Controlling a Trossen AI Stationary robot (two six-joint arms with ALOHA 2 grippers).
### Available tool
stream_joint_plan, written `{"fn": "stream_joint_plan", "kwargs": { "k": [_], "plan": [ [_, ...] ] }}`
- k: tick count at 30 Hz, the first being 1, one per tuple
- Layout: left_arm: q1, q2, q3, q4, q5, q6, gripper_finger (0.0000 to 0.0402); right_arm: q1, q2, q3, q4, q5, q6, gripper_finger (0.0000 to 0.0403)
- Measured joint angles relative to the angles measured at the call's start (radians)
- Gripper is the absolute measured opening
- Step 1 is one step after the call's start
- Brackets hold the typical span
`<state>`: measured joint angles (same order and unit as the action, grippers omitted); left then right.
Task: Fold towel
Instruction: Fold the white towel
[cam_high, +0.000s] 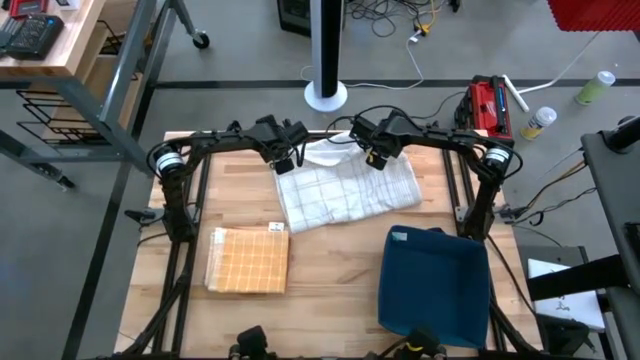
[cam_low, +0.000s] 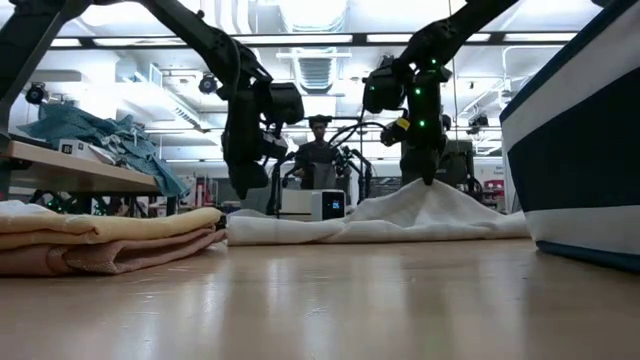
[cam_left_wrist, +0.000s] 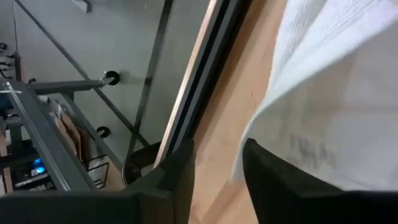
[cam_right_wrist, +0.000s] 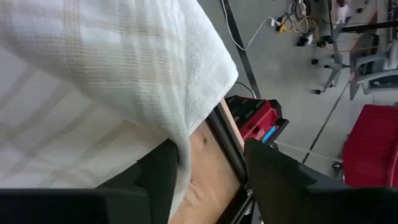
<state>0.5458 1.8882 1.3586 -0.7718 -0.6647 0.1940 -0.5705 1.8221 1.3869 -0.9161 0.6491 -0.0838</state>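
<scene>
**Both arms over a half-folded white towel**

The wooden counter (cam_high: 330, 270) carried everything, and no writing on it could be read; a small tag on the blue bin (cam_high: 433, 283) and another at the edge of the tan towel (cam_high: 248, 260) were too small to make out.

The blue bin sat on the near side of the right jaws, well apart from them. The folded tan towel, a checked stack, lay on the near side of the left jaws, also well apart.

The white towel (cam_high: 350, 190) lay directly beneath and between both sets of jaws, at the counter's far edge. It was white with a faint grid of thin lines, loosely doubled over, its far edge bunched up into a ridge in the low view.

The left gripper (cam_high: 284, 159) pointed down at the towel's far left corner, jaws spread, with bare wood showing in the gap and cloth lying just beside one finger. The right gripper (cam_high: 377, 157) pointed down at the far right edge, jaws likewise spread, a fold of cloth draped between them, not pinched.
</scene>
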Motion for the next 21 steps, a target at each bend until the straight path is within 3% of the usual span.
{"fn": "stream_joint_plan", "kwargs": {
  "k": [7, 9, 11, 16, 18, 21],
  "plan": [
    [0.001, -0.003, 0.000, -0.038, 0.002, -0.001, 0.0144, -0.026, -0.001, 0.002, 0.004, -0.002, -0.028, 0.0192],
    [0.001, -0.017, 0.000, -0.111, 0.052, -0.038, 0.0144, -0.041, -0.011, 0.002, -0.018, -0.003, -0.029, 0.0190],
    [-0.002, -0.037, 0.000, -0.186, 0.189, -0.079, 0.0139, -0.058, -0.027, 0.002, -0.021, -0.001, -0.027, 0.0187],
    [-0.022, -0.067, -0.007, -0.209, 0.768, -0.187, 0.0117, -0.090, -0.069, 0.002, 0.004, -0.020, -0.038, 0.0182],
    [-0.051, -0.065, -0.022, -0.139, 0.859, -0.220, 0.0108, -0.098, -0.082, 0.002, 0.012, -0.137, -0.038, 0.0181],
    [-0.111, -0.058, -0.062, 0.009, 0.860, -0.225, 0.0095, -0.120, -0.083, 0.005, 0.004, -0.416, -0.038, 0.0182]
  ]
}}
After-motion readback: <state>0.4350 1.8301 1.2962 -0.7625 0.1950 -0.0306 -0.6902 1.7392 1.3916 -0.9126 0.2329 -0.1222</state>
